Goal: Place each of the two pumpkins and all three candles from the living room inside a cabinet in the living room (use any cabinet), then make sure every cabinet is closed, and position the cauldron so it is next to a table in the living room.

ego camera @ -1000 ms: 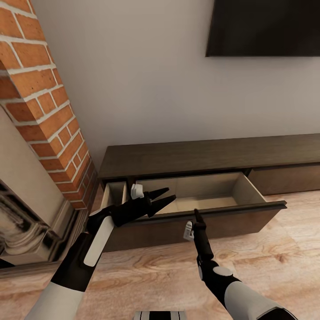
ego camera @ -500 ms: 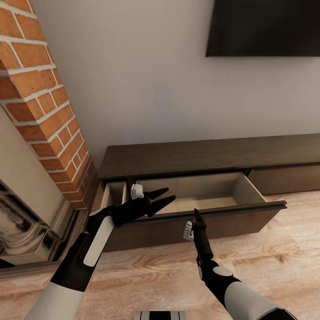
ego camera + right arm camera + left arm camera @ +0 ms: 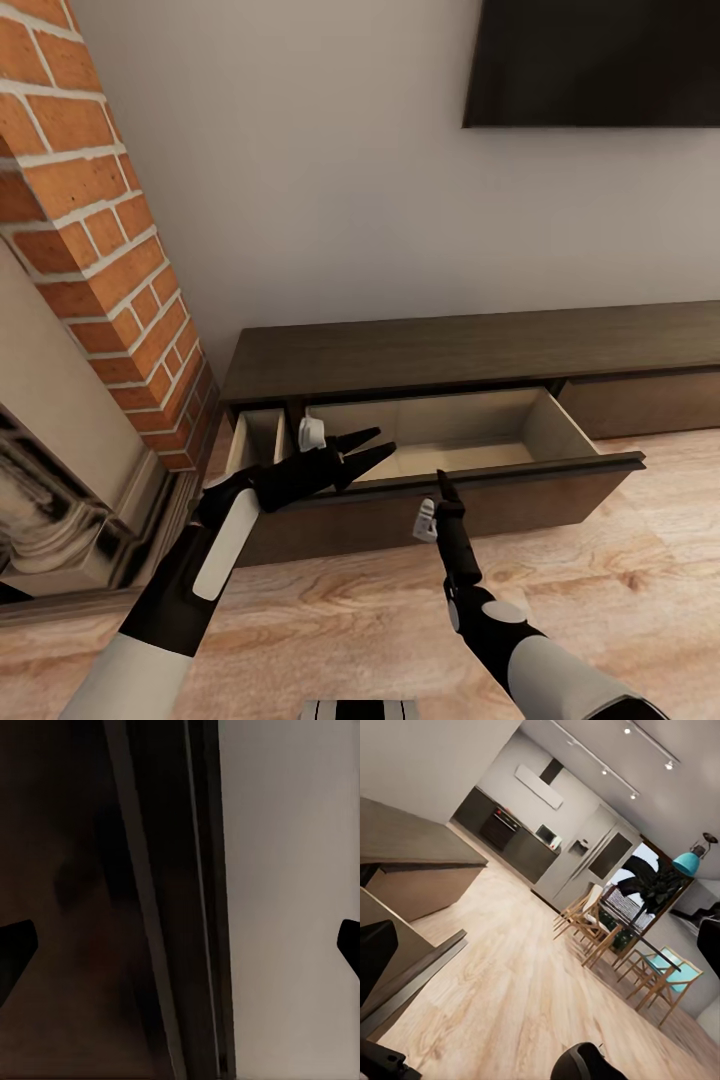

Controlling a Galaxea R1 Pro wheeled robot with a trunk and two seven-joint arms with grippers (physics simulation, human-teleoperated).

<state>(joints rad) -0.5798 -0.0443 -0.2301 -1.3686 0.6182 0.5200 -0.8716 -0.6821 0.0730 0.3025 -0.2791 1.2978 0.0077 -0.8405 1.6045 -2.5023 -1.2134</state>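
The long, low dark-brown cabinet [image 3: 450, 350] stands against the wall with its left drawer [image 3: 520, 495] pulled out. The part of the drawer's tan interior that I can see holds nothing. My left gripper [image 3: 368, 447] is open and hovers over the drawer's left front corner. My right gripper [image 3: 442, 482] points up at the top edge of the drawer front. In the right wrist view its fingertips [image 3: 15, 945] sit far apart, open, with the dark drawer edge [image 3: 172, 907] close ahead. The pumpkins, candles and cauldron are out of view.
A brick chimney column [image 3: 90, 230] and an ornate fireplace surround [image 3: 50, 520] crowd the left side. A dark TV [image 3: 600, 60] hangs on the wall above. A closed drawer front [image 3: 640, 400] lies to the right. Wood floor [image 3: 620, 600] spreads in front; dining chairs [image 3: 600, 934] stand far off.
My left arm has edged very slightly to the right. Nothing else has visibly moved.
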